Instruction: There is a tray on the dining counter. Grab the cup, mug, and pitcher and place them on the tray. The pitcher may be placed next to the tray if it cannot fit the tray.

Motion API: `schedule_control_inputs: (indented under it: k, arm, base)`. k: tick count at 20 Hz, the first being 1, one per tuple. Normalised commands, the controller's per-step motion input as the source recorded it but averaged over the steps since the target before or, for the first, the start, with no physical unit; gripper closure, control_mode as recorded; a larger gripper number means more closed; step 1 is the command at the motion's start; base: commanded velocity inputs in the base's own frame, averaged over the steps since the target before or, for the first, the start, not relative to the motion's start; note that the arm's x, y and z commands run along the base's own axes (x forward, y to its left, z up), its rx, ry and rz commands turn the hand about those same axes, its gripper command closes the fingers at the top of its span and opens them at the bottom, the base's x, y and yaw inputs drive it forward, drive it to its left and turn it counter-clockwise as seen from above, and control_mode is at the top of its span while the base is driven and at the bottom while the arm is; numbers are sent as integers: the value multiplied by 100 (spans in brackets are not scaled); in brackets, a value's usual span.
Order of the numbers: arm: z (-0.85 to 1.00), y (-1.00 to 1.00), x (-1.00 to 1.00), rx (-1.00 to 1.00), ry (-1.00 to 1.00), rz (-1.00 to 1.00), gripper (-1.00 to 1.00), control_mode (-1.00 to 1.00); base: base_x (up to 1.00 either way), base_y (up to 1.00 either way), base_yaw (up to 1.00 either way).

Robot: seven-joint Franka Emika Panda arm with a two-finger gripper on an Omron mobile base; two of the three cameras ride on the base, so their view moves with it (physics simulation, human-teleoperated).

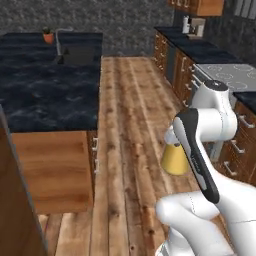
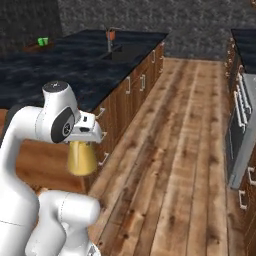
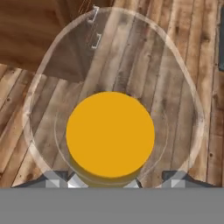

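My gripper (image 2: 83,138) is shut on the pitcher (image 2: 81,158), a clear glass vessel with an orange-yellow lower body. It hangs upright under the hand, above the wooden floor, just off the near end of the dining counter (image 2: 60,70). In the left base view the pitcher (image 1: 174,159) shows partly behind my forearm. In the hand view I look down into the pitcher (image 3: 110,133), its clear rim wide around the orange base, and the gripper (image 3: 113,180) holds the near rim. Far back on the counter something small and green stands; cup or mug, or both, I cannot tell.
The dining counter (image 1: 45,95) carries a sink (image 1: 77,54), a faucet (image 1: 59,37) and a potted plant (image 1: 48,36) at its far end. Its wooden end panel (image 1: 50,167) faces me. A stove (image 1: 227,76) and drawer cabinets (image 1: 181,67) line the right of the floor aisle (image 1: 132,110).
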Motion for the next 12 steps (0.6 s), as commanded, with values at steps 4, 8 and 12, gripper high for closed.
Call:
schedule_control_inputs:
  k: [4, 8, 12]
  arm:
    - [0, 0, 0, 0, 0, 0, 100, 100]
    - [0, 0, 0, 0, 0, 0, 100, 100]
    - [0, 0, 0, 0, 0, 0, 100, 100]
  base:
    - [55, 0, 66]
    - [74, -28, 57]
    - [90, -53, 50]
